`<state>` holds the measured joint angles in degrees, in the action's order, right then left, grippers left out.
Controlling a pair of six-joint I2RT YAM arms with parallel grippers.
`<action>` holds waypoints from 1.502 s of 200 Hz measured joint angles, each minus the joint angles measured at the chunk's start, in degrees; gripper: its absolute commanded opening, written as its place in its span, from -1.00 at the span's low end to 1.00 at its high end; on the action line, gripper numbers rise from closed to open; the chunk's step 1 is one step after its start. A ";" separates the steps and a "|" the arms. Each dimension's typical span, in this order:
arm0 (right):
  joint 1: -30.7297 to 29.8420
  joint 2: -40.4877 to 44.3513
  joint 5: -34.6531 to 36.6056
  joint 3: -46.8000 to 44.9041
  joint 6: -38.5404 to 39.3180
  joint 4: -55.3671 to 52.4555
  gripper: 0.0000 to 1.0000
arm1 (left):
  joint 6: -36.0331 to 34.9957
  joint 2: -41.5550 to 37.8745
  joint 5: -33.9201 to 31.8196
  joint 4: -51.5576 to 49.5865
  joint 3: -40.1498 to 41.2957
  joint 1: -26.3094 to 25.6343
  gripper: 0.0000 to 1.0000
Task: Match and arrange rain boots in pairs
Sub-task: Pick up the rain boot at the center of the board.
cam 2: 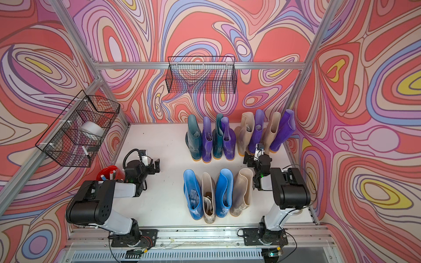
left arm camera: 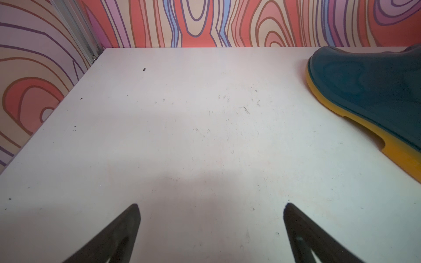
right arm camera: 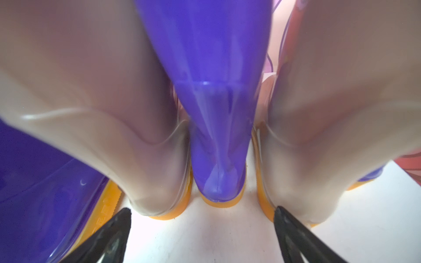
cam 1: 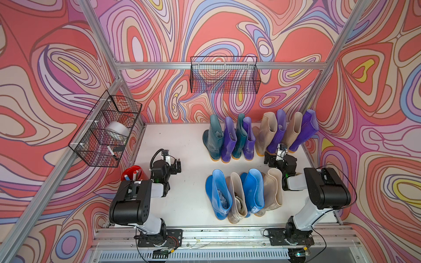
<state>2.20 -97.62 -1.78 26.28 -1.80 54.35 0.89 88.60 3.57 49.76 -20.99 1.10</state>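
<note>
Twelve rain boots point(cam 1: 248, 139) stood upright on the counter point(cam 1: 182, 141): two dark teal boots point(cam 1: 215, 139), four purple boots point(cam 1: 305, 129), four beige boots point(cam 1: 266, 132) and two bright blue boots point(cam 1: 219, 195). Both top views showed a row of eight ahead of the right jaws, every second one purple, and a row of four, blue and beige by turns, behind them. The right jaws were spread wide, holding nothing. Only the right wrist view showed what stood just beyond their tips: one purple heel point(right arm camera: 218, 159) flanked by two beige heels point(right arm camera: 148, 182). The left jaws, likewise spread and empty, hung over bare counter. The left wrist view showed a single teal toe point(left arm camera: 376, 95) ahead and to one side, well apart.
</note>
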 measured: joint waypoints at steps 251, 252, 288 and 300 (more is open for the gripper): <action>-1.05 41.94 -4.48 24.44 -17.05 -73.66 0.76 | 15.91 -3.93 -7.06 -58.80 -55.04 -37.83 0.99; -1.05 42.12 -4.48 24.44 -17.07 -73.79 0.76 | 15.91 -3.80 -7.06 -58.88 -55.12 -37.90 1.00; -1.05 44.39 -4.50 24.04 -17.42 -75.65 0.76 | 16.26 -1.25 -9.88 -61.13 -57.35 -39.43 0.92; -1.05 44.50 -4.48 23.74 -17.46 -75.89 0.76 | 16.46 -0.68 -11.26 -61.70 -57.99 -39.71 0.88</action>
<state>1.15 -53.12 -6.26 50.02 -19.27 -21.54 17.34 87.92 -7.68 -11.94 -78.98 -38.61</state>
